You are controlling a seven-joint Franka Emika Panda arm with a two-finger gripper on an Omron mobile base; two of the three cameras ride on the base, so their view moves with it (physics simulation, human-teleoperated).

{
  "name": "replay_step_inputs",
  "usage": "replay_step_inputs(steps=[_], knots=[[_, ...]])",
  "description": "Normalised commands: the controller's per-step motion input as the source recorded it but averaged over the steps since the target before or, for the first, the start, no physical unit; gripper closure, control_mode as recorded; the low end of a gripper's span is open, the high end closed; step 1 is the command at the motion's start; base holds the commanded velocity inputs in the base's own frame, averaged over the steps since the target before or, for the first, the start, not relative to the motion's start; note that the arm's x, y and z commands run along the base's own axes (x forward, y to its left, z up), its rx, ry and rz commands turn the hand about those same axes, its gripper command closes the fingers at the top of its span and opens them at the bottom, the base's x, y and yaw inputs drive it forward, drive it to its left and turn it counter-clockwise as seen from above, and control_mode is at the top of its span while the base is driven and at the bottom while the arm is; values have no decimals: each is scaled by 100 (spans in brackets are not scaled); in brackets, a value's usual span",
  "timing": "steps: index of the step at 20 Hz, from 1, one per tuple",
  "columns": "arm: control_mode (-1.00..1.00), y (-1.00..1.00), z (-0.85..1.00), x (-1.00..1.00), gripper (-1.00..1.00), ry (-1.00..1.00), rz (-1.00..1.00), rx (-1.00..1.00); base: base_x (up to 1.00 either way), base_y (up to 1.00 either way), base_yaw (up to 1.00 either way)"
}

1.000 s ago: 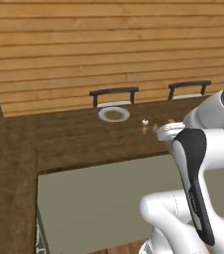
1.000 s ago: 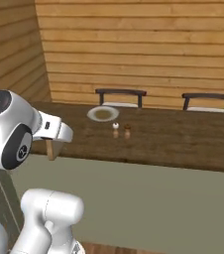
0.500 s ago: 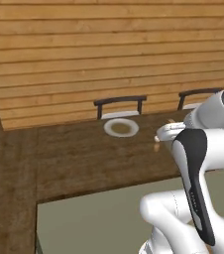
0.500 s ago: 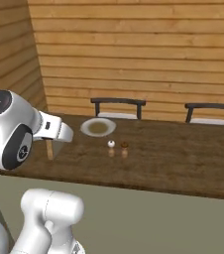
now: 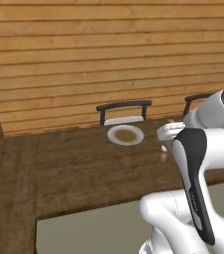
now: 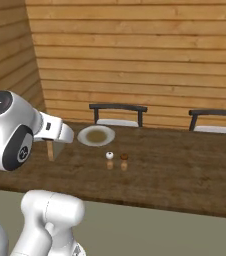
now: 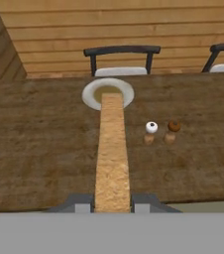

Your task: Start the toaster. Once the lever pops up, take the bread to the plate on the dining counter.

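Observation:
The bread (image 7: pixel 112 149), a thin tan slice, sticks out edge-on from between my fingertips in the hand view. My gripper (image 7: pixel 112 202) is shut on it. Its far end points at the round white plate (image 7: pixel 89 94) on the dark wood dining counter (image 7: pixel 34 139). From the right base view the bread (image 6: pixel 50 150) hangs under my hand at the counter's near left, short of the plate (image 6: pixel 82 136). In the left base view the plate (image 5: pixel 113 135) lies left of my arm. The toaster is out of view.
Two small shakers, one white-topped (image 7: pixel 151 130) and one brown-topped (image 7: pixel 172 130), stand right of the plate. Dark chairs (image 6: pixel 117 112) (image 6: pixel 217 120) line the counter's far side against the wooden wall. The counter's pale base (image 5: pixel 94 228) lies below the arm.
The whole picture has shifted as the base drives: the plate, shakers and chairs now sit closer and lower in the picture. The gripper stays shut on the bread.

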Motion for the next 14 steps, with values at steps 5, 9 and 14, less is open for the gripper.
replay_step_inputs(steps=[5,9,14], knots=[[100,0,0,0,100,0,0,0,42,0,5],[100,0,0,0,100,0,0,0,54,0,5],[-100,0,0,8,100,0,0,0,27,0,2]])
